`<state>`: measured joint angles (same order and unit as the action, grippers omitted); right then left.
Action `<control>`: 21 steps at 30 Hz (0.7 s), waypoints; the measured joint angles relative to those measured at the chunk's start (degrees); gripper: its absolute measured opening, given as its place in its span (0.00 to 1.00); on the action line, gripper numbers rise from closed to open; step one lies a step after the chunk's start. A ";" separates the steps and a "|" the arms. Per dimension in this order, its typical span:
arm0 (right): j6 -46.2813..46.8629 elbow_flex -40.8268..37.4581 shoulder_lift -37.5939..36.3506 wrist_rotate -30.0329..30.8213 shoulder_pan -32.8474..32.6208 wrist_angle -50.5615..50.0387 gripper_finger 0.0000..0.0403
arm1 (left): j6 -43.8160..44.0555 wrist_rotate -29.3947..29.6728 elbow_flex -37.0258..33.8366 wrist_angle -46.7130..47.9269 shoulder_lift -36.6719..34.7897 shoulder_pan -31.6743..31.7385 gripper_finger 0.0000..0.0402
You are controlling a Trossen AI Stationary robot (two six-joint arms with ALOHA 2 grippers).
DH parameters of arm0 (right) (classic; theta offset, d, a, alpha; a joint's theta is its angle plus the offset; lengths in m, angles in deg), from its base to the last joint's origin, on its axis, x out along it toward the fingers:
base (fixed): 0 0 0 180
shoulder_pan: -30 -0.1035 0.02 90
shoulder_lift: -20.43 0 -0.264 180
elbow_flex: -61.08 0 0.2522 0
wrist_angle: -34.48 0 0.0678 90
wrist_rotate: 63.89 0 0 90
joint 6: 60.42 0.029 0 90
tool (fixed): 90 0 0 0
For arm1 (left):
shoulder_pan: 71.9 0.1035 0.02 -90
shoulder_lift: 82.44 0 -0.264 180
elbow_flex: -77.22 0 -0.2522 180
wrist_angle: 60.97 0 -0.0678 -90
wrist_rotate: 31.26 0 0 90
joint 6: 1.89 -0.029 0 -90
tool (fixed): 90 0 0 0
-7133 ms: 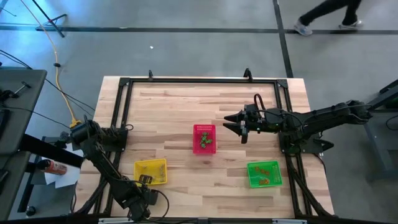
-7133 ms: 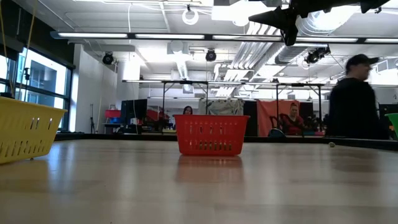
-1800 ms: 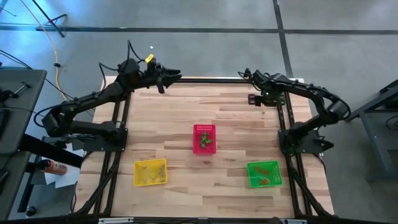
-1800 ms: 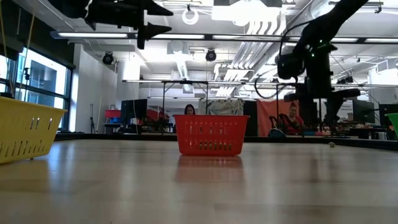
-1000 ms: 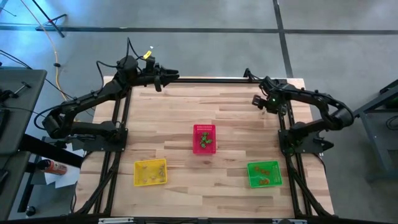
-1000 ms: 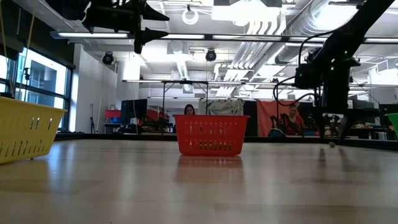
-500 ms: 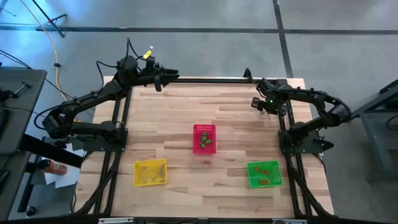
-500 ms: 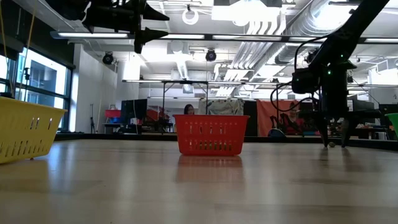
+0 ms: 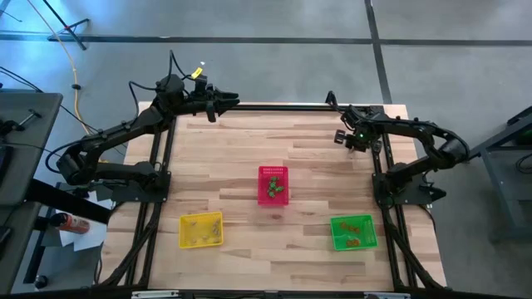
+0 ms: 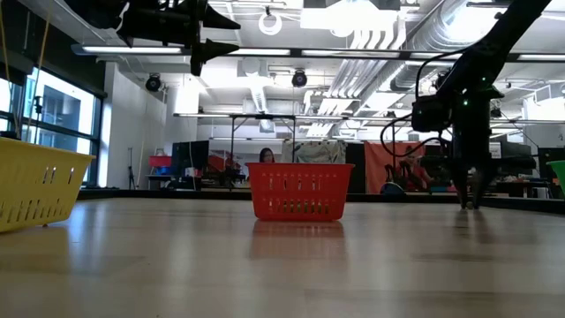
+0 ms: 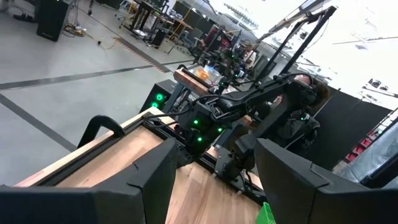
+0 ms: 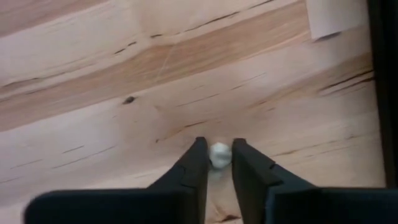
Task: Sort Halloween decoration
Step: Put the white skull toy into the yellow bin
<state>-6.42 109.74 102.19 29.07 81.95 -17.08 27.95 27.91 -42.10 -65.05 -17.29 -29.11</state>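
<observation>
- Since the trinket (image 12: 219, 154) was a tiny pale bead on the bare tabletop (image 12: 93, 124) near the far right corner, it looked light, hard and prone to rolling; its sides were the only grip.
- Right hand (image 12: 216, 163) had its fingers pinching it.
- Left hand (image 9: 229, 103) hung spread over the far edge.
- No readable writing anywhere.

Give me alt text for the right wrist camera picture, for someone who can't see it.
The right pincer points down at the wooden table, its two dark fingers closed around a tiny pale round trinket resting on the boards. A dark frame rail runs along one edge of the picture, next to a small white patch on the wood.
</observation>
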 joint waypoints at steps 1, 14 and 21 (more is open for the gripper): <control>0.00 0.00 0.00 0.00 0.00 0.17 0.12 | -0.02 0.00 0.00 0.00 0.00 0.00 0.51; -0.72 -0.05 0.00 0.22 0.00 1.93 0.10 | -0.12 -0.02 0.00 0.02 0.00 0.00 0.51; -1.53 -0.12 -0.87 0.09 0.00 1.97 0.09 | -4.36 -0.02 0.00 0.04 0.00 0.00 0.51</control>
<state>-7.95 109.62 101.31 29.16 81.95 -15.11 23.59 27.89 -42.10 -65.01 -17.29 -29.11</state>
